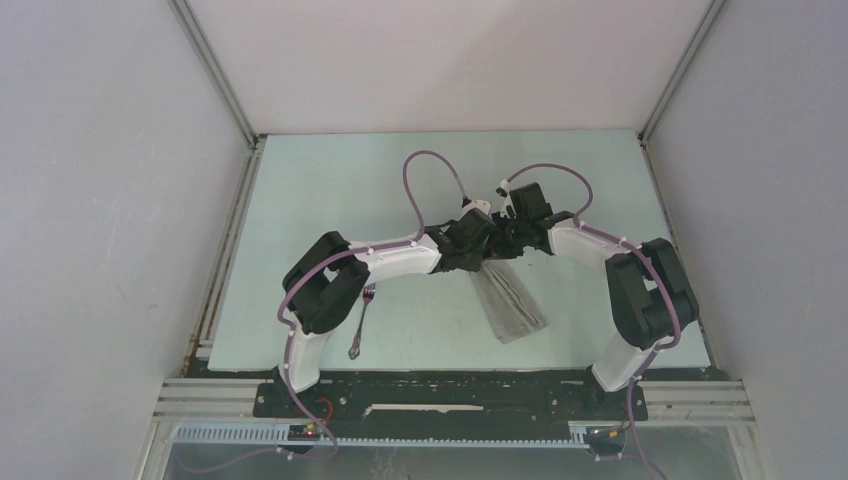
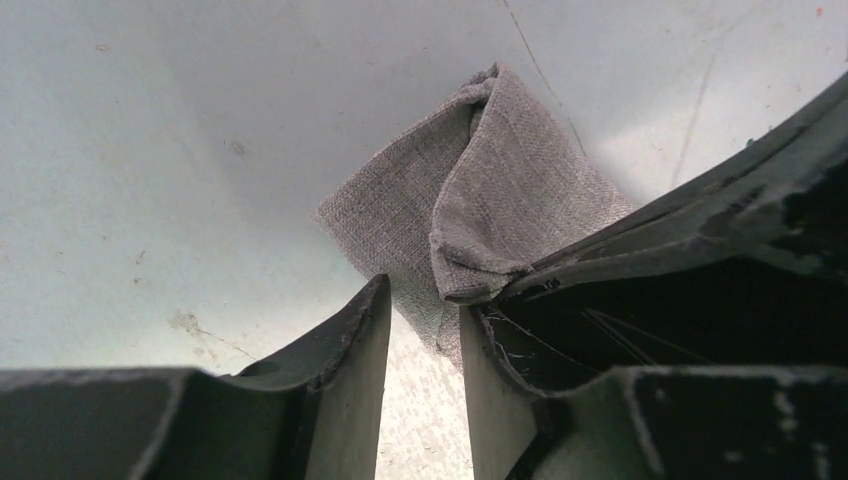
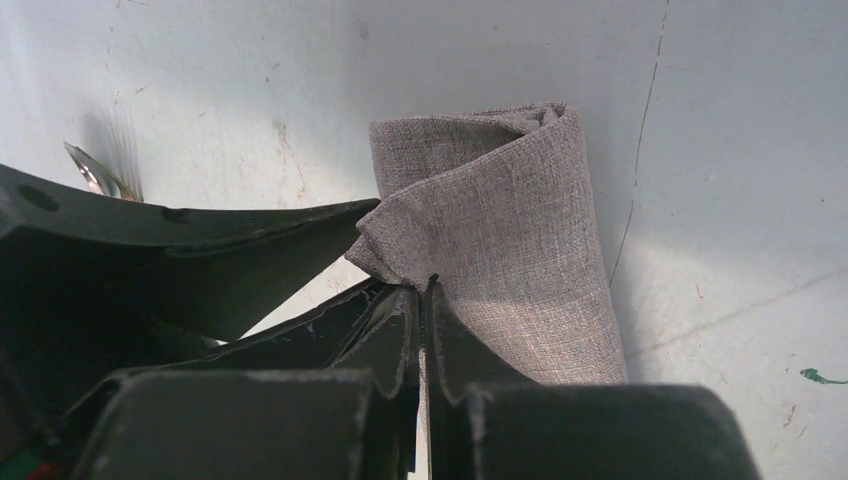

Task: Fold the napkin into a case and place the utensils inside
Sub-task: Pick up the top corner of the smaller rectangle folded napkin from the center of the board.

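Note:
The grey napkin [image 1: 512, 300] lies folded into a narrow oblong strip running from the table's middle toward the near edge. Its far end is lifted and curled over [image 3: 520, 210]. My right gripper [image 3: 428, 290] is shut on a pinched fold at that end. My left gripper [image 2: 425, 300] stands open right beside it, with the cloth's edge [image 2: 400, 220] between its fingertips. In the top view both grippers [image 1: 478, 248] [image 1: 505, 245] meet over the strip's far end. A slim metal utensil [image 1: 358, 325] with a pinkish part lies at the left, partly under my left arm.
The pale green table [image 1: 330, 190] is walled at the left, back and right. A dark rail [image 1: 450, 395] carrying the arm bases runs along the near edge. A shiny metal tip [image 3: 92, 172] shows at the upper left of the right wrist view.

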You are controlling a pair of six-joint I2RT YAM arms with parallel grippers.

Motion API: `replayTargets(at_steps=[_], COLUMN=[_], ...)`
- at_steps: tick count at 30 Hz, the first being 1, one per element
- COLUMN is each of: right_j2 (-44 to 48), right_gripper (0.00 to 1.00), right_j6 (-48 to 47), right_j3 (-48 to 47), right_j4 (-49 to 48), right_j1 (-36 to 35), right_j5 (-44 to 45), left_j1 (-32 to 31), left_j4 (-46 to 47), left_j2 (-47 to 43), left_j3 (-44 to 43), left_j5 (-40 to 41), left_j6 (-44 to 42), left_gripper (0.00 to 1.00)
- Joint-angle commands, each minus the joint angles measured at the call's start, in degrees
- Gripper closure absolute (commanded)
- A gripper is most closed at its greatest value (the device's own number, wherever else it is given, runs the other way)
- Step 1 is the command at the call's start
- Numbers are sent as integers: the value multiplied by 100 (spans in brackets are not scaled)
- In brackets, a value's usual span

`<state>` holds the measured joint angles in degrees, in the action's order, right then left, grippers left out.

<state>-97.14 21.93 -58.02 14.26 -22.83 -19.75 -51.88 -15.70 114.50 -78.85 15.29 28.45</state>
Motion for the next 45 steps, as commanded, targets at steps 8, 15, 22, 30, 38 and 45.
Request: replayTargets(at_steps=[8, 15, 22, 30, 38, 45], right_j2=[314, 286, 347, 424, 480, 338], right_gripper=[100, 100, 100, 100, 100, 100], right_j6=[119, 159, 191, -28, 17, -30], right_j3=[118, 121, 122, 147, 255, 269], right_j4=[-213, -176, -161, -39, -48, 33], right_j1=[17, 0, -57, -21, -52, -278], right_j5=[-148, -150, -222, -394, -370, -147], left_j1=[-139, -138, -125, 130, 458, 538], left_j4=[-210, -205, -172, 259, 945, 1320], left_j2=[153, 118, -19, -290, -625, -729], left_j3=[-367, -386, -329, 99, 663, 919], left_j5=[599, 698, 708, -63, -831, -1101], left_j6=[-230, -188, -198, 160, 416, 548], left_gripper=[67, 81, 95, 100, 100, 100])
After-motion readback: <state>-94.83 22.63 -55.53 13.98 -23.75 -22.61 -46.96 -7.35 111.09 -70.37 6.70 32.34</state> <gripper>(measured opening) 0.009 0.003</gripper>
